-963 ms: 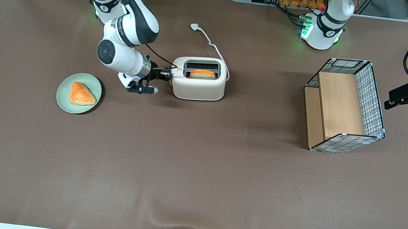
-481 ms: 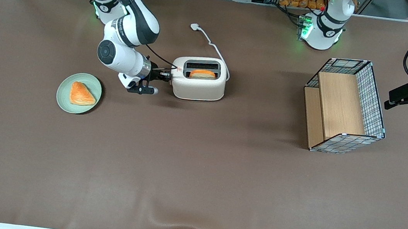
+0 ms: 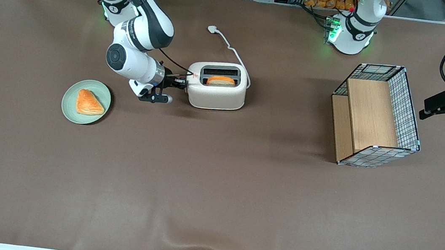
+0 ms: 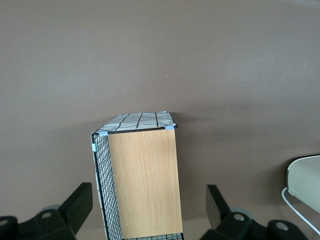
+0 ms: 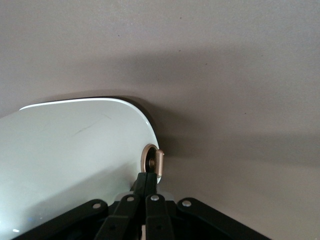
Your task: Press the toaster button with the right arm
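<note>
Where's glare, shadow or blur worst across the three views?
Front view: even light, soft shadow beside the toaster and basket. Right wrist view: toaster wall washed out, its rim glaring; the tool, fingers together at the toaster button, looks soft; shadow on the table. Left wrist view: parked fingers blurred.

My gripper at narrow end of toaster, on side toward working arm's end of table. My fingers together, tips touching toaster button. Bread slice in toaster slot nearer front camera. Cord goes from toaster to plug, farther from camera. Plate with pastry on it near my gripper, nearer camera. Basket well apart, toward parked arm's end.
</note>
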You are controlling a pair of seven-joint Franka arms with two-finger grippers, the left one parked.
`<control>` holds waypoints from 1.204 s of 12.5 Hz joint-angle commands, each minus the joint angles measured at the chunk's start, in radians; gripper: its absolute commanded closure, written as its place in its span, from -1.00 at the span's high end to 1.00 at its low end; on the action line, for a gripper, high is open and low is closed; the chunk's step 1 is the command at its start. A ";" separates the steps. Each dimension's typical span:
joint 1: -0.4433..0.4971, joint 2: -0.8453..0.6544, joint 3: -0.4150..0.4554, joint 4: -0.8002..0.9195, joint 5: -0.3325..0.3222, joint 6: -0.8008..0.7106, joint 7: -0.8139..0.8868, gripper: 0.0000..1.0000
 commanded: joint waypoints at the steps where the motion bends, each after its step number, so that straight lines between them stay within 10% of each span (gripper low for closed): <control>1: 0.035 0.061 0.002 -0.013 0.026 0.104 -0.029 -1.00; 15: -0.017 0.015 0.002 0.035 0.021 -0.046 -0.026 -1.00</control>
